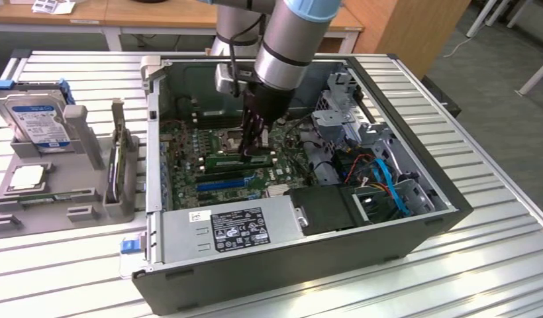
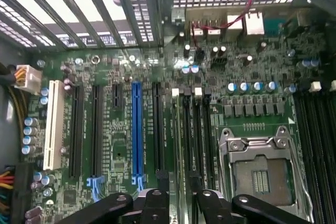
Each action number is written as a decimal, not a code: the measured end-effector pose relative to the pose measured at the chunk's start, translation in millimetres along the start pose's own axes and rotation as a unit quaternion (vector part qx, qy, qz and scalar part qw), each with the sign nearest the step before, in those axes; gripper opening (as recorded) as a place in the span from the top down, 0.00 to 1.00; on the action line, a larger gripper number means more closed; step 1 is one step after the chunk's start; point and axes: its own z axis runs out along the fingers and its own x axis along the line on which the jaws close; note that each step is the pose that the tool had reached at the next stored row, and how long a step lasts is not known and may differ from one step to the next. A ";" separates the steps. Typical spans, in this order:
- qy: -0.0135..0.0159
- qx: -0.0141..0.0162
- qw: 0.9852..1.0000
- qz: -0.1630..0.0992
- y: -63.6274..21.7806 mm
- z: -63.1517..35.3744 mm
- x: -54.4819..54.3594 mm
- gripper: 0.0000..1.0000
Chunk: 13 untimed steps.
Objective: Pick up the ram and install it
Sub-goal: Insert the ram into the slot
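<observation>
Wrist view: the ram (image 2: 179,145) is seen edge-on, a thin green board standing along one of the black memory slots (image 2: 202,140) just beside the empty CPU socket (image 2: 260,174). It sits between that socket and the long blue expansion slot (image 2: 137,129). The gripper (image 2: 181,211) straddles the ram, its black linkage arms on either side. The jaws are part open, not closed on the board's two faces, though the pads themselves are hidden by the links. White latch clips (image 2: 175,92) mark the slot ends beyond the socket's corner.

In the exterior view the gripper (image 1: 253,154) reaches straight down into the open computer case (image 1: 430,205), its tip just beside the CPU socket (image 1: 227,140). The ram (image 1: 240,161) shows as a green strip under the fingertips, low against the motherboard (image 1: 187,149). The power supply (image 1: 227,228) lies near the socket inside the case. A hard drive (image 1: 38,122) with a blue-and-white label stands well apart from the socket, outside the case on a grey holder tray (image 1: 51,179).
</observation>
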 end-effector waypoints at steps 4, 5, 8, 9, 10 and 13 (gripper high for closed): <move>0.000 0.001 1.000 0.000 4.2 0.8 -0.7 0.73; 0.000 0.002 1.000 0.000 8.1 1.7 -0.6 0.73; 0.000 0.006 1.000 0.000 17.9 3.9 -0.3 0.73; 0.000 0.007 1.000 0.000 19.6 4.6 -0.4 0.73; 0.000 0.008 1.000 0.000 20.0 4.8 -0.9 0.73; 0.000 0.011 1.000 0.000 20.4 5.5 -2.3 0.73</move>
